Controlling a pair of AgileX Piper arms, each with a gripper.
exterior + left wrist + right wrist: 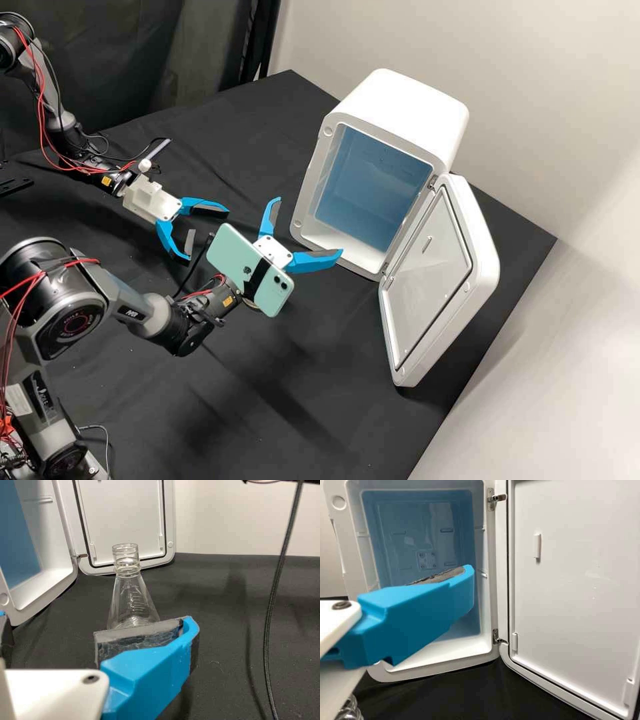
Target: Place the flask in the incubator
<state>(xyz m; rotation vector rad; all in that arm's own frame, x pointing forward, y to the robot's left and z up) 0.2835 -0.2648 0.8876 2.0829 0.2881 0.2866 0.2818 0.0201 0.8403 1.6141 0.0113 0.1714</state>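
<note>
A black cloth covers the bench (300, 400), and a plain pale wall stands behind it at the far right. On the right part of the bench sits the white incubator (400, 113). Its door (433, 280) is swung fully open toward the near right, so the blue chamber inside is free, and I see nothing on its floor. This much of the task looks prepared, because the way in is open. The flask (131, 595), a clear conical one with no cap, stands upright on the cloth outside the incubator, in front of the opening and a little to the left of the door. It seems empty. The left gripper (208, 233), on the farther arm, hangs low just behind the flask with its fingers apart. One blue finger (150, 655) is close in front of the glass, but I cannot tell if it touches, and nothing is clamped. The right gripper (308, 227), on the nearer arm, is held higher and faces straight into the chamber. Its fingers are spread wide and hold nothing. A mint-green phone (250, 270) is strapped on its wrist and hides the flask in the high view. By my judgement the main work is not yet begun: the flask must be gripped, lifted, carried through the opening, set down on the chamber floor and released.
</note>
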